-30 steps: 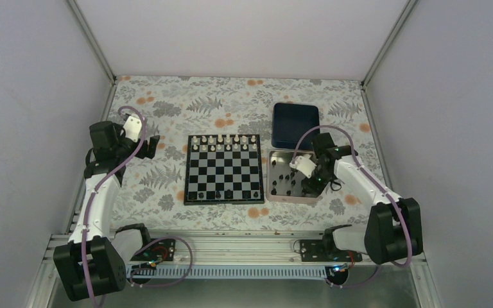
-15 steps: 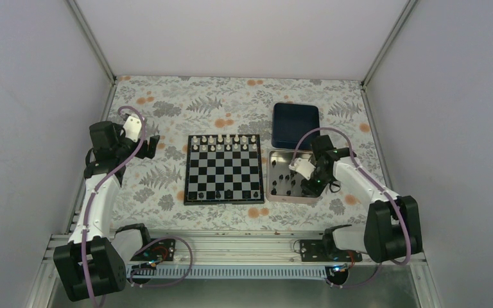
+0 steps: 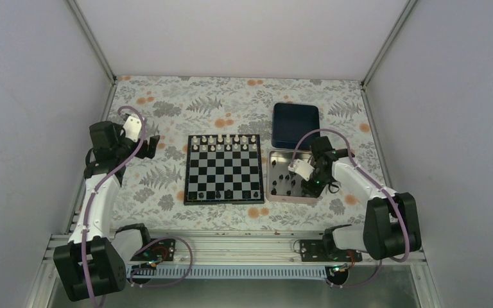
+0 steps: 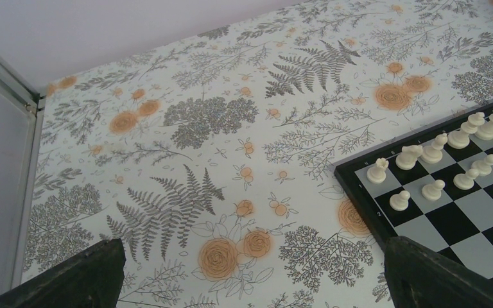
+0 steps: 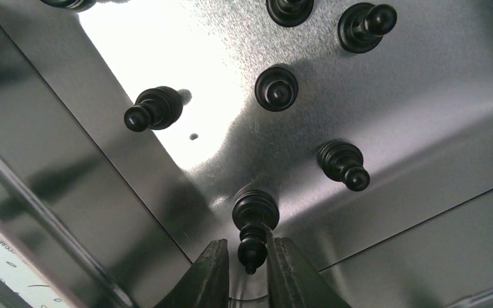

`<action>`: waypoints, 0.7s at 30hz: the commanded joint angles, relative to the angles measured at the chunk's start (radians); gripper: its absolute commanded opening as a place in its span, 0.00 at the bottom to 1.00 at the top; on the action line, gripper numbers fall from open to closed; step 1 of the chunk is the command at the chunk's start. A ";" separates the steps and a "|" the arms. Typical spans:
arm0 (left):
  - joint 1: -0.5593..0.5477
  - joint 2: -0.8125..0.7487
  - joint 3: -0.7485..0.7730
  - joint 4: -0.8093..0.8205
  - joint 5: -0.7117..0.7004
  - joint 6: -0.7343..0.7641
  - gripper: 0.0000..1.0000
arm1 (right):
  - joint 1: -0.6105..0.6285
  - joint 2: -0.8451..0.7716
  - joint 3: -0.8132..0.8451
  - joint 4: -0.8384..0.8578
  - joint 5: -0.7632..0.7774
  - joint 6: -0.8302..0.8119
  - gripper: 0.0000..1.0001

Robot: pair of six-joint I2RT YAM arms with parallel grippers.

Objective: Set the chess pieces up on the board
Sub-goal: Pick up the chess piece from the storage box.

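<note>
At left, left gripper point(image 4: 251, 242) hangs over floral cloth point(image 4: 167, 128), jaws wide apart, empty. Board point(image 3: 223, 168) mid-table: white pieces point(image 3: 223, 142) on far rows, few black pieces point(image 3: 229, 192) on near row. Right of it, right gripper point(image 5: 250, 269) down in tray point(image 3: 292, 199), clenched on one piece point(image 5: 254, 215).

The board point(image 4: 468, 224) showed one corner only, its black border meeting the flowered tabletop point(image 4: 231, 115). White pieces point(image 4: 431, 153) stood upright in two rows on the squares nearest that corner. Left tool point(image 4: 257, 277) was spread wide: dark fingers point(image 4: 90, 276) lay at both bottom corners, one well left of the board, one overlapping its edge. A metal frame rail point(image 4: 6, 83) ran far left of the board.
</note>
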 commanded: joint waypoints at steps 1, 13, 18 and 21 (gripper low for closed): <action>0.004 -0.003 -0.001 0.022 0.015 -0.003 1.00 | -0.013 0.016 -0.004 0.012 -0.015 -0.010 0.15; 0.004 -0.005 0.000 0.024 0.016 -0.005 1.00 | -0.015 -0.035 0.107 -0.077 -0.014 -0.008 0.04; 0.003 -0.002 0.001 0.024 0.019 -0.005 1.00 | -0.002 -0.048 0.221 -0.165 -0.035 -0.015 0.04; 0.004 0.000 0.002 0.024 0.018 -0.005 1.00 | 0.033 -0.039 0.278 -0.198 -0.041 -0.012 0.04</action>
